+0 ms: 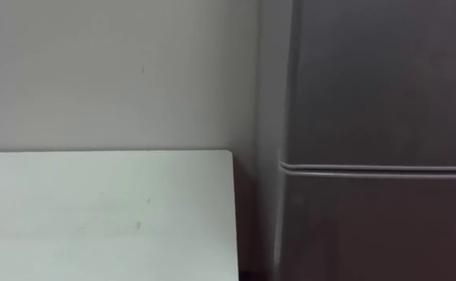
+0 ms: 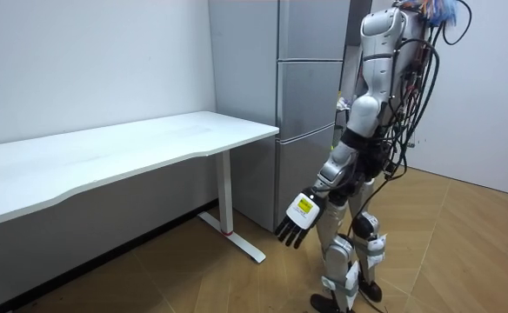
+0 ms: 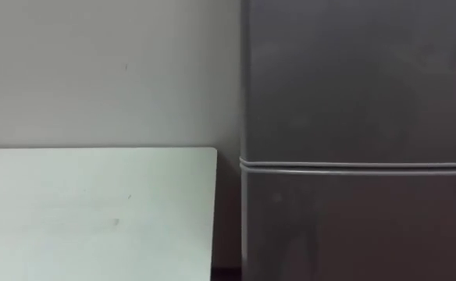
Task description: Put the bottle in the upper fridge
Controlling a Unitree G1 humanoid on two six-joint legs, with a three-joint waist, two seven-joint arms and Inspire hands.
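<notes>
A: Where does the robot stand?
B: It stands up straight on the wooden floor, close to the big grey fridge. Its head looks at the fridge and at a white table.

A: Is the table near the fridge?
B: Yes. The table is on the robot's left and the fridge is on its right. There is just a thin dark gap between them. Behind the table is a pale wall.

A: Is the fridge open?
B: No. Its front is flat and shut. A thin line goes across it. One door is above the line and one door is under it.

A: What does the table look like from the room?
B: It is long and white. A white leg holds up the end next to the fridge.

A: What about the robot's hands?
B: Its left hand hangs down low, beside its leg. The fingers are straight and loose, a little spread. They hold nothing.

A: Does that hand touch the fridge?
B: No. It hangs free in the air, near the lower part of the fridge.

A: And where is the bottle?
B: I cannot tell where it is. It is not in the left hand, that much I can see.
</notes>
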